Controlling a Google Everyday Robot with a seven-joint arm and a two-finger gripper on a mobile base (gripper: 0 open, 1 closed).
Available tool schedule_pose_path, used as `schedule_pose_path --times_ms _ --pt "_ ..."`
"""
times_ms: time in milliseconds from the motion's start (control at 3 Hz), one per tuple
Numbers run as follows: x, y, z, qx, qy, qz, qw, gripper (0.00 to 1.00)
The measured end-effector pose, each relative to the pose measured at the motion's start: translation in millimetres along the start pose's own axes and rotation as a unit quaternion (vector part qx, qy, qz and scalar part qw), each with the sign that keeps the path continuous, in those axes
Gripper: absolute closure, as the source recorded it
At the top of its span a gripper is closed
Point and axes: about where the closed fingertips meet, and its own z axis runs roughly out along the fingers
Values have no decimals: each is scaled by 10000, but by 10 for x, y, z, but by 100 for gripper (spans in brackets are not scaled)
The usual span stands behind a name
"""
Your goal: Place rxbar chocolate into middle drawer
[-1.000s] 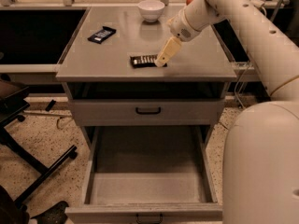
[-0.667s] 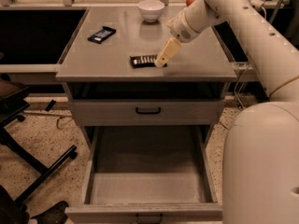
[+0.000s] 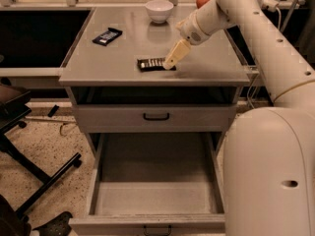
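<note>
cream two-finger gripper point(image 3: 174, 59) | angled down near front edge of grey metal table top point(image 3: 211, 69), touching right end of bar; grip: cannot tell | flat dark brown-black rxbar chocolate point(image 3: 150, 63) lying mid-front edge | wide grey metal middle drawer point(image 3: 147, 224) pulled open below

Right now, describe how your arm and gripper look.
The arm is a smooth cream-white tube with small dark holes along it, ending in a rounded wrist. The gripper, at the rxbar chocolate on the cabinet top, is pale tan.
</note>
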Motion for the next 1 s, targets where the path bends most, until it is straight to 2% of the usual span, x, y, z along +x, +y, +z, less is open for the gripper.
schedule_pose_path --times_ms 667,1000 --pt "94 3 120 -190 45 162 9997 0" --pt "159 90 175 -287 50 176 9994 0"
